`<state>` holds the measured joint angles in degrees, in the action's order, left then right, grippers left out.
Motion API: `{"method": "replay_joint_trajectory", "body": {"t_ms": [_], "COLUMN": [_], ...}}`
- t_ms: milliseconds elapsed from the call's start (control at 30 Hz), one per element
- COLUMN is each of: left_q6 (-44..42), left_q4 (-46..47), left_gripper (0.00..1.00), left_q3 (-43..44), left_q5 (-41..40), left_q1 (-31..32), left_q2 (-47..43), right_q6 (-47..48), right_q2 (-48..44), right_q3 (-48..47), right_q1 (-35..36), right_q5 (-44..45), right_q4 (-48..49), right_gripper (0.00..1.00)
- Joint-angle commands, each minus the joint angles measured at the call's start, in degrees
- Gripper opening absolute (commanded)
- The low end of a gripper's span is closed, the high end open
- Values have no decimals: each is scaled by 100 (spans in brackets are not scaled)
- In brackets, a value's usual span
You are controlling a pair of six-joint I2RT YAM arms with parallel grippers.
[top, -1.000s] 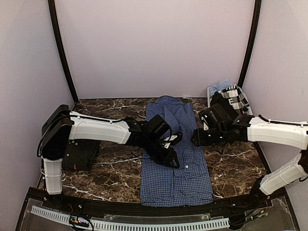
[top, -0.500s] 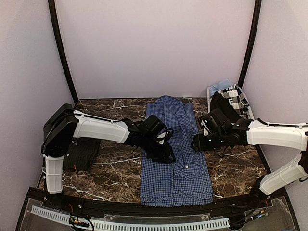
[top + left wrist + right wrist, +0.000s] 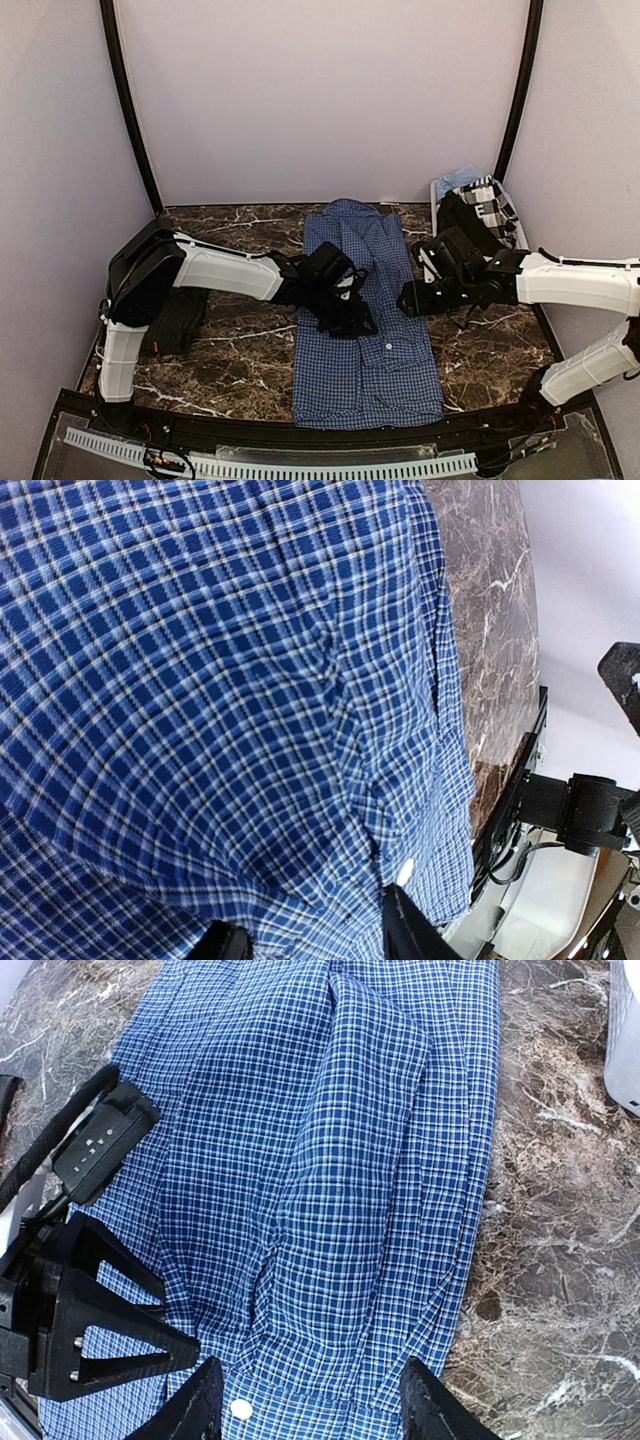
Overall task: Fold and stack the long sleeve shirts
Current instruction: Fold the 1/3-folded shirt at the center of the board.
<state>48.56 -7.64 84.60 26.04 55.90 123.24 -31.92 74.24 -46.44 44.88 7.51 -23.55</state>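
Observation:
The blue checked shirt [image 3: 365,335] lies flat and lengthwise on the marble table, collar at the back. It fills the left wrist view [image 3: 220,680] and shows in the right wrist view [image 3: 330,1180], with a white button [image 3: 240,1409]. My left gripper [image 3: 356,318] is open low over the shirt's left middle, and cloth shows between its fingertips [image 3: 408,930]. My right gripper [image 3: 408,298] is open over the shirt's right edge, its fingers [image 3: 195,1410] spread above the cloth. The near-black shirt [image 3: 176,320] lies folded at the left, partly behind the left arm.
A white basket [image 3: 440,192] with several mixed clothes stands at the back right corner; its edge shows in the right wrist view [image 3: 626,1040]. A white slatted strip [image 3: 300,466] runs along the near edge. Bare marble [image 3: 490,340] lies right of the shirt.
My left gripper has moved slightly lower over the shirt's middle and the left arm's shoulder has swung in. The right gripper has barely moved. The shirt lies as before.

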Motion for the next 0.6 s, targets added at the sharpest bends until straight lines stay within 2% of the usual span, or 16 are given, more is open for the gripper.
{"method": "replay_joint_trajectory", "body": {"t_ms": [0, 100, 333, 400, 567], "left_q6": [189, 218, 285, 286, 259], "left_q4": [206, 186, -31, -142, -577], "left_gripper": [41, 35, 3, 0, 0], "left_q3": [220, 252, 360, 372, 339], "left_q5": [174, 192, 371, 416, 535], "left_q1": [50, 44, 53, 53, -15], "left_q2": [44, 55, -11, -102, -375], "right_q6": [44, 25, 63, 56, 93], "right_q2": [-183, -232, -375, -429, -418], "right_q3": [71, 94, 239, 302, 333], "right_q1": [-15, -15, -7, -3, 9], "right_q5": [38, 26, -270, -331, -383], "right_q4": [182, 176, 172, 148, 32], "right_gripper": [57, 57, 57, 57, 57]}}
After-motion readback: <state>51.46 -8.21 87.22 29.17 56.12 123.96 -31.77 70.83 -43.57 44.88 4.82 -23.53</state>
